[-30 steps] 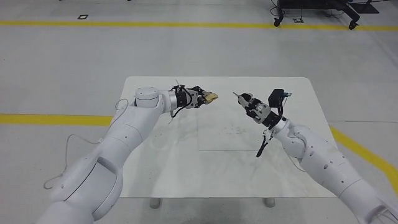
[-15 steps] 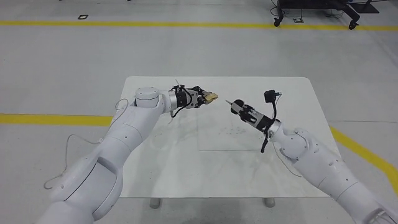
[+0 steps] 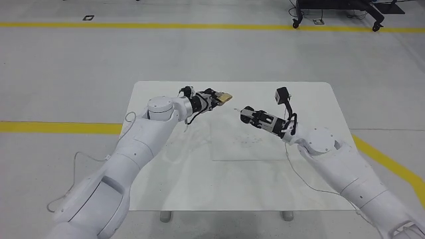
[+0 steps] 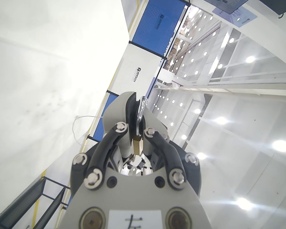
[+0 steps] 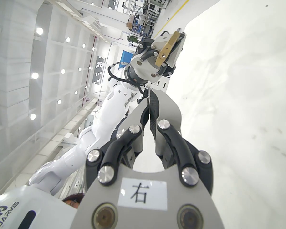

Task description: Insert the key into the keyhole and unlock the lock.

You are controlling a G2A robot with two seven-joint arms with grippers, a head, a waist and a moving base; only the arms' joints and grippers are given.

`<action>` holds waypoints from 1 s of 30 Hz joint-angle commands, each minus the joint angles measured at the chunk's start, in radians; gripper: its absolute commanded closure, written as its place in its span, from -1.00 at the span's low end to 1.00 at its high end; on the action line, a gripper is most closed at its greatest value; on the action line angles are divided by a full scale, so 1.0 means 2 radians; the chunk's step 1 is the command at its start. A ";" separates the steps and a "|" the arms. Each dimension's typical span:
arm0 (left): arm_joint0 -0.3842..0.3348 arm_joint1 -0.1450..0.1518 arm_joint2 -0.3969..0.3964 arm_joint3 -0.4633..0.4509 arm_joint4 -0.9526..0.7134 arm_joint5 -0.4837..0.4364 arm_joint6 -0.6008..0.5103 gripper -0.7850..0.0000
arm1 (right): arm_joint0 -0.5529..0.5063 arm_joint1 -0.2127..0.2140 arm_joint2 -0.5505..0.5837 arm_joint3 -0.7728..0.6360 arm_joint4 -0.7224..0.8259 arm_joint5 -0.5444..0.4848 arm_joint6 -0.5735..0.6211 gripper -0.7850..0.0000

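A brass padlock (image 3: pixel 225 97) hangs above the white table (image 3: pixel 312 96), clamped in my left gripper (image 3: pixel 215 98), which is shut on it. In the left wrist view the padlock's steel shackle (image 4: pixel 142 109) sticks out between the fingers, with the brass body (image 4: pixel 137 145) behind it. My right gripper (image 3: pixel 246 115) is shut on a thin metal key (image 3: pixel 238 111) whose tip points at the padlock, a short gap away. From the right wrist view the key (image 5: pixel 148 94) juts from the shut fingers, and the padlock (image 5: pixel 168 48) shows its bottom face just ahead.
Both grippers hover over the table's far middle. The tabletop (image 5: pixel 240 72) carries faint dark scuffs. A black wheeled cart (image 3: pixel 339 0) stands on the floor beyond the table's far right, behind a yellow floor line (image 3: pixel 133 24).
My right gripper has moved left toward the padlock with the key and its wrist has turned. The left gripper shifted slightly, still holding the padlock.
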 commanded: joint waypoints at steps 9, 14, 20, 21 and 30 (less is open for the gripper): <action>0.011 0.004 -0.010 -0.027 0.041 0.019 0.026 1.00 | 0.023 -0.026 -0.016 0.038 0.039 0.029 -0.002 1.00; 0.016 0.004 -0.014 -0.035 0.057 0.024 0.030 1.00 | 0.038 -0.039 -0.025 0.063 0.042 0.044 -0.005 1.00; 0.019 0.003 -0.019 -0.039 0.069 0.029 0.031 1.00 | 0.049 -0.051 -0.027 0.083 0.043 0.052 -0.006 1.00; 0.020 0.003 -0.020 -0.040 0.071 0.030 0.031 1.00 | 0.050 -0.052 -0.027 0.085 0.043 0.053 -0.005 1.00; 0.023 0.001 -0.027 -0.043 0.087 0.034 0.031 1.00 | 0.056 -0.065 -0.024 0.103 0.039 0.060 -0.003 1.00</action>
